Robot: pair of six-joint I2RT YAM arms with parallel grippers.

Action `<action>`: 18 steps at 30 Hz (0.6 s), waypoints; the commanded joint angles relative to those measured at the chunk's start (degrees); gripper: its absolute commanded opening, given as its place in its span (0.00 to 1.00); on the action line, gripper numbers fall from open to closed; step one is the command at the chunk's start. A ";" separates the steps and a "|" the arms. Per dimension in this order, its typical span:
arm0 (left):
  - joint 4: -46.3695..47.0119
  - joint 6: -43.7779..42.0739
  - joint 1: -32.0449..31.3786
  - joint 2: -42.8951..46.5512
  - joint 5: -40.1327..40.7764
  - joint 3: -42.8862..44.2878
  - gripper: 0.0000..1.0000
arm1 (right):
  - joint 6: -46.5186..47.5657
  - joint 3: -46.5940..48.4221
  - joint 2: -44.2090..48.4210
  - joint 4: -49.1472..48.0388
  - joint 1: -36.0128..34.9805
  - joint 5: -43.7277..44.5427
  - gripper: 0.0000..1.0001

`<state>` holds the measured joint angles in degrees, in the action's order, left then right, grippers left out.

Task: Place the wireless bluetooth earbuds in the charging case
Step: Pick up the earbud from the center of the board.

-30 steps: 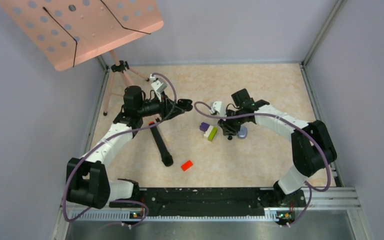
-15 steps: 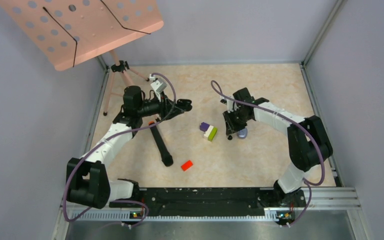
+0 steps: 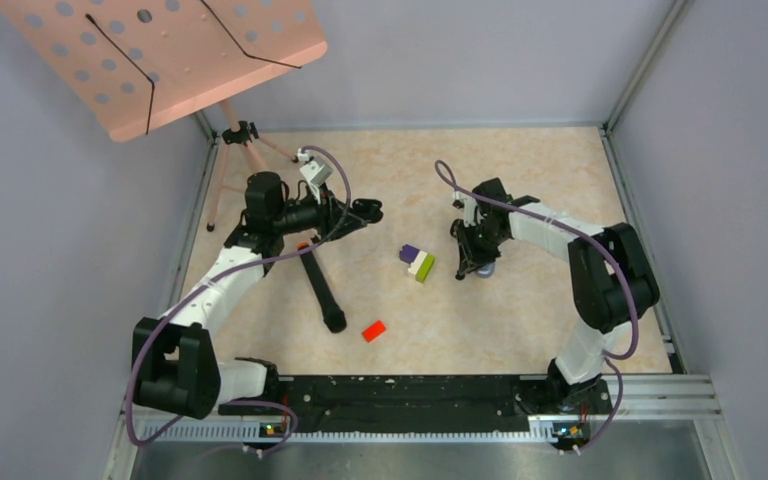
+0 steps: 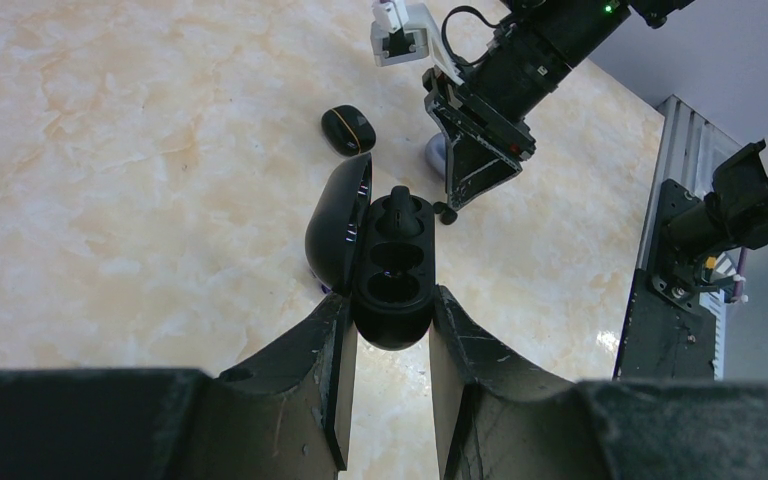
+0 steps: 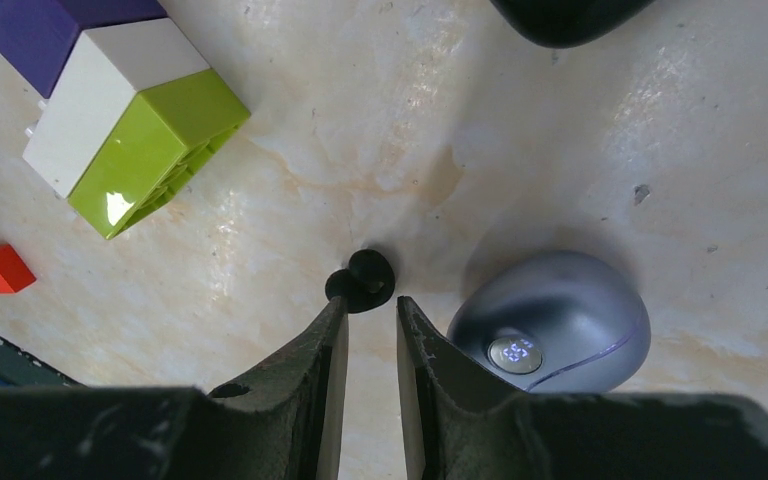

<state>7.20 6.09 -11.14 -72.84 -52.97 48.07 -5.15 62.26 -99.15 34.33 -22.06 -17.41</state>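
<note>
My left gripper (image 4: 392,300) is shut on an open black charging case (image 4: 392,265) and holds it off the table, lid swung out to the left. One black earbud (image 4: 400,203) sits in the case's far socket; the near sockets are empty. A second black earbud (image 5: 362,280) lies on the table just beyond the tips of my right gripper (image 5: 370,300). It touches the left tip, and the jaws stand a narrow gap apart with bare table between them. In the top view the right gripper (image 3: 463,268) points down in the middle of the table.
A grey-purple closed case (image 5: 555,320) with a lit display lies right of the right fingers. A closed black case (image 4: 347,130) lies farther off. A purple, white and green brick stack (image 3: 417,262), a red block (image 3: 373,330) and a pink music stand (image 3: 160,60) with tripod legs are around.
The right wrist turned and came down next to the grey-purple case, and its jaws narrowed. The left arm kept still with the open case.
</note>
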 commanded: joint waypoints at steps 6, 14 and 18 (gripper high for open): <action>1.24 0.33 0.48 2.53 0.28 -0.82 0.00 | -0.03 0.15 -2.72 -1.15 0.36 0.24 0.29; 1.23 0.31 0.84 3.08 0.67 -1.67 0.00 | 0.14 0.32 -3.63 -1.72 0.35 -1.38 0.33; 1.40 0.24 0.85 3.07 0.85 -1.75 0.00 | 0.47 0.32 -3.50 -2.02 0.34 -2.22 0.18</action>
<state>7.16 6.09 -10.59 -71.72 -52.56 46.59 -5.15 62.28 -101.06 33.43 -21.98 -20.29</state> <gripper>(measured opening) 0.342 0.250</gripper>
